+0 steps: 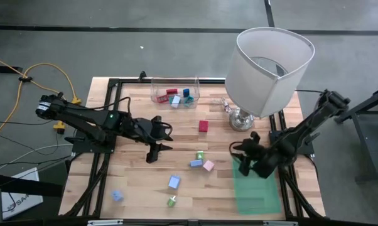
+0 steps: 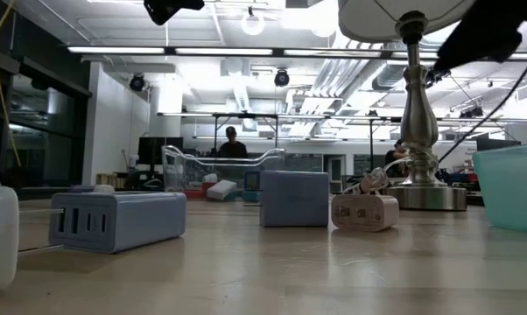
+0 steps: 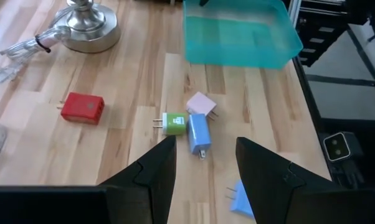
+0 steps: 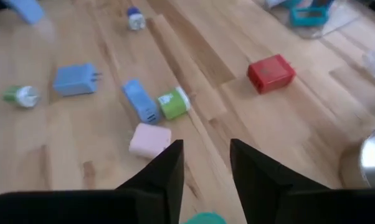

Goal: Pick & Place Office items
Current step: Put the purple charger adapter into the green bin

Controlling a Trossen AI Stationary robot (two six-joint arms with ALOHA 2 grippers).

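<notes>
Chargers: pink (image 1: 208, 166), green (image 1: 199, 155) and blue (image 1: 196, 163) are clustered mid-counter (image 1: 132, 176), red (image 1: 203, 126) apart. Left gripper (image 1: 156, 148) and right gripper (image 1: 242, 161) are held apart, empty.

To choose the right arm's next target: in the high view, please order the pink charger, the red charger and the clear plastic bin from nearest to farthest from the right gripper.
1. Pink charger, just beside right gripper, toward the table's middle.
2. Red charger, mid-table.
3. Clear plastic bin, at the far edge.
</notes>
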